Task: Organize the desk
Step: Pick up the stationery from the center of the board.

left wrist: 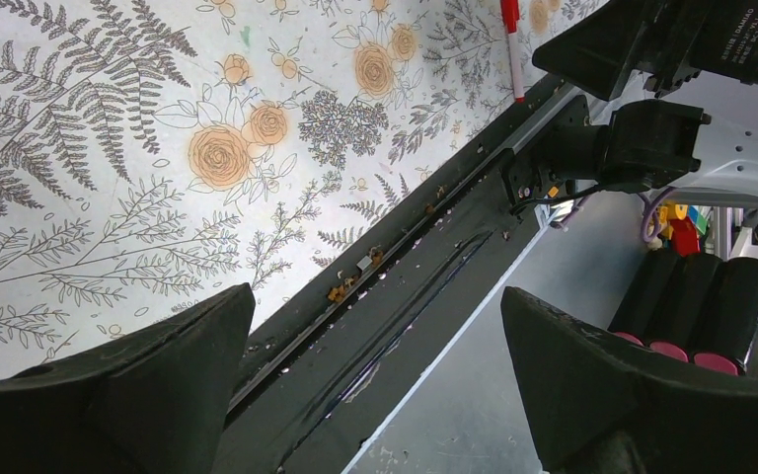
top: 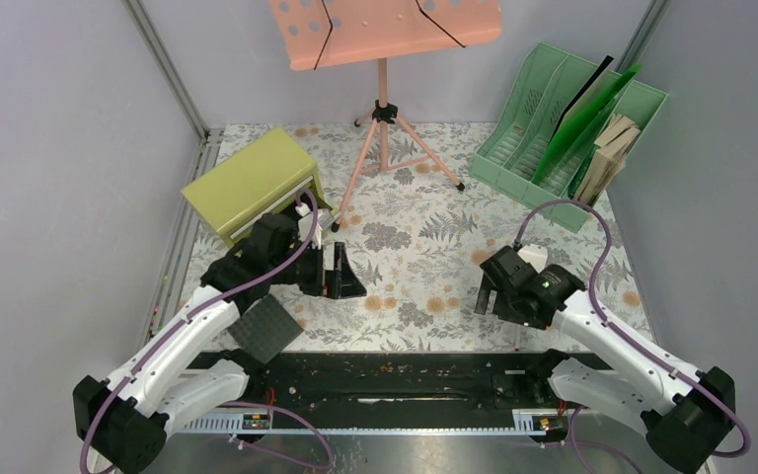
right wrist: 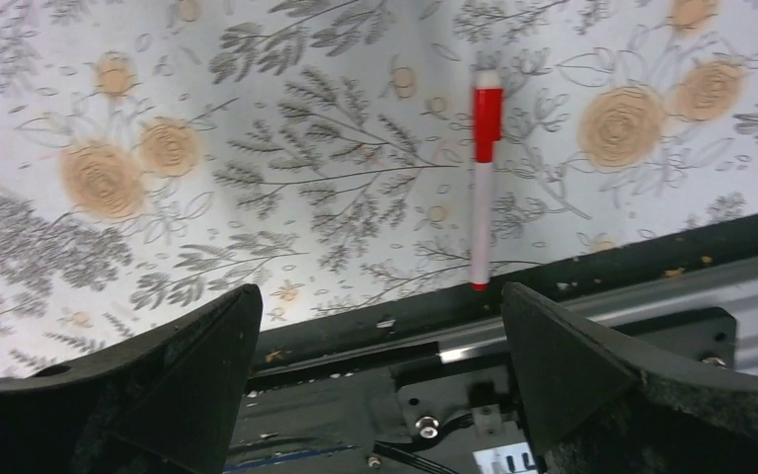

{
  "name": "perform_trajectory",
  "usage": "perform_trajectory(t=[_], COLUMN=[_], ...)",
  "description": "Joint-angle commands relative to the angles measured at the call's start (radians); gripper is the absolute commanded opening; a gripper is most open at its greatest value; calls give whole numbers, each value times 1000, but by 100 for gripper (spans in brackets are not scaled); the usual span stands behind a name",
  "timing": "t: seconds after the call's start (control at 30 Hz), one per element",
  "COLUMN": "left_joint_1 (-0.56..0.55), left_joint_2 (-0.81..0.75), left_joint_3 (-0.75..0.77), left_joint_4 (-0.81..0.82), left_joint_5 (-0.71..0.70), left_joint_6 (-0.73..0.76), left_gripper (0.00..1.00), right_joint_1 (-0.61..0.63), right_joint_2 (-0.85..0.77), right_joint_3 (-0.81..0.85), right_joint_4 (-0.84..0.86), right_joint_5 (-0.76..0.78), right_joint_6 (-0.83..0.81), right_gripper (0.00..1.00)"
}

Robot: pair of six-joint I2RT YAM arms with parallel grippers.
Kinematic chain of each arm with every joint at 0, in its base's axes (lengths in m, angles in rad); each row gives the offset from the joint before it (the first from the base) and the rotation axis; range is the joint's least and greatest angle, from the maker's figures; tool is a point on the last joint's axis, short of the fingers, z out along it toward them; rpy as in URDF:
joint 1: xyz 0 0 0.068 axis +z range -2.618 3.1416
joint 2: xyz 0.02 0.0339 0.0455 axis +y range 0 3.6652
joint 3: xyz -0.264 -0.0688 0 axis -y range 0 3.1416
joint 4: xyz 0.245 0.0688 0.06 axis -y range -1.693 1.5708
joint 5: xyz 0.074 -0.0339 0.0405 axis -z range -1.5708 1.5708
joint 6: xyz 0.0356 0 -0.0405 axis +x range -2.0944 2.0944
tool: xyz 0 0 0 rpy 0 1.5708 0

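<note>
The desk (top: 424,222) is a whitish top printed with ferns and orange flowers. A red-and-white marker pen (right wrist: 481,178) lies on it, its tip reaching the dark front rail (right wrist: 592,262). The left wrist view also catches the pen (left wrist: 513,49). My right gripper (right wrist: 382,291) hovers open just to the left of the pen, with nothing between its fingers. My left gripper (left wrist: 377,294) is open and empty too, and its wrist view looks along the front rail (left wrist: 405,247). From above, the left gripper (top: 341,272) sits in front of the cabinet and the right gripper (top: 489,296) at mid-right.
An olive-yellow drawer cabinet (top: 252,183) stands at the back left. A pink music stand (top: 385,59) on a tripod is at the back centre. A green file tray (top: 553,128) holding folders and brown envelopes is at the back right. A dark grey square pad (top: 265,328) lies under the left arm.
</note>
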Motion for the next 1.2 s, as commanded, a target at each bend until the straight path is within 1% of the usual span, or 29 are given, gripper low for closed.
perform_trajectory(t=[0.0, 0.07, 0.23, 0.33, 0.47, 0.57, 0.67, 0.7, 0.73, 0.83, 0.87, 0.97, 1.17], left_joint_1=[4, 4, 5, 4, 4, 4, 4, 4, 5, 4, 4, 4, 4], left_joint_2=[14, 18, 29, 36, 46, 51, 52, 50, 48, 44, 45, 46, 51], left_joint_3=[31, 32, 30, 24, 18, 13, 13, 12, 12, 10, 9, 8, 14], left_joint_4=[33, 35, 36, 38, 39, 41, 40, 41, 41, 40, 40, 40, 40], left_joint_5=[33, 36, 40, 43, 42, 52, 62, 63, 63, 57, 57, 58, 62], left_joint_6=[-10, -13, -18, -22, -34, -31, -28, -28, -28, -24, -22, -24, -21], left_gripper=[99, 99, 99, 99, 99, 99, 99, 99, 99, 99, 99, 99, 99], right_joint_1=[-26, -60, -203, -258, -305, -347, -380, -390, -400, -427, -433, -443, -453], right_joint_2=[31, 45, 58, 71, 130, 196, 264, 283, 301, 353, 365, 392, 388], right_joint_3=[35, 26, -31, -60, -80, -79, -63, -55, -51, -33, -28, -20, -9], right_joint_4=[-80, -68, 6, 53, 108, 152, 165, 168, 173, 180, 180, 180, 179], right_joint_5=[117, 99, -42, -87, -140, -208, -227, -228, -233, -255, -256, -252, -225], right_joint_6=[-14, -33, -107, -129, -153, -188, -223, -236, -251, -288, -295, -307, -305], right_gripper=[99, 99, 98, 96, 93, 91, 88, 86, 80, 56, 55, 54, 56])
